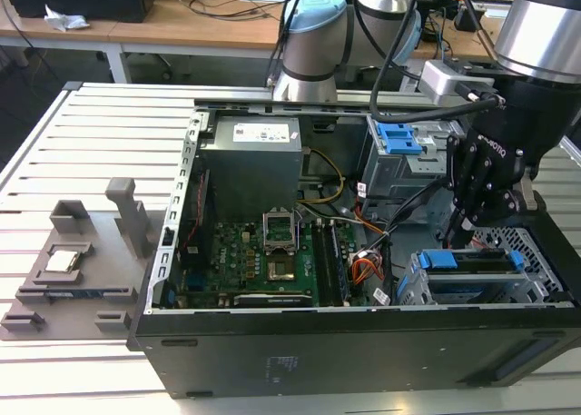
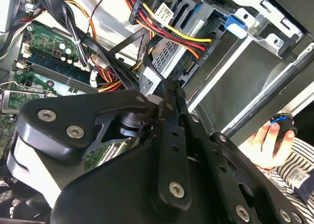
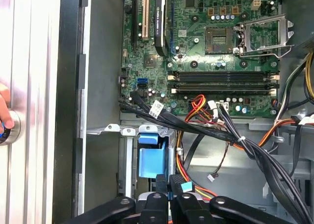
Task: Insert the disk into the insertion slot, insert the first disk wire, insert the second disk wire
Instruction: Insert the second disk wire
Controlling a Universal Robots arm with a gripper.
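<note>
Shows the disk (image 1: 472, 261) already lying flat in the insertion slot (image 1: 413, 288), blue carrier flush with the top of the silver cage, in the corner of the open computer case (image 1: 363, 342) nearest the exterior view's right. Counts that first step as done, by the look of it.

Finds the end effector (image 1: 463, 222) hanging just above the cage's inner end. In the second wrist view, has the fingers of the end effector (image 2: 169, 87) drawn together on the end of a dark cable (image 2: 147, 62), which loops up and back toward the cage. Cannot tell whether this is one of the two disk wires, nor whether its plug is seated yet. Puts a dark power plug (image 2: 203, 50) with red, yellow and orange leads right at the rear of the bay, seemingly at or in its socket. Leaves the wire steps unfinished or unconfirmed, as a judgement.

Offers little open room. Crowds the end effector (image 3: 169, 182) with a bundle of black cables (image 3: 221, 133) crossing just beside it in the first wrist view. Hems the spot between the sheet-metal edge of the slot, the taller cage with the blue latch (image 1: 399, 138) behind, and the case wall near. Keeps the motherboard (image 1: 263, 261) well apart toward the exterior view's left. Leaves straight up as the freest way out.

Notes a person's hand (image 2: 267, 143) outside the case, on a small blue-topped device, and bare slatted worktop (image 1: 91, 143) beyond.
</note>
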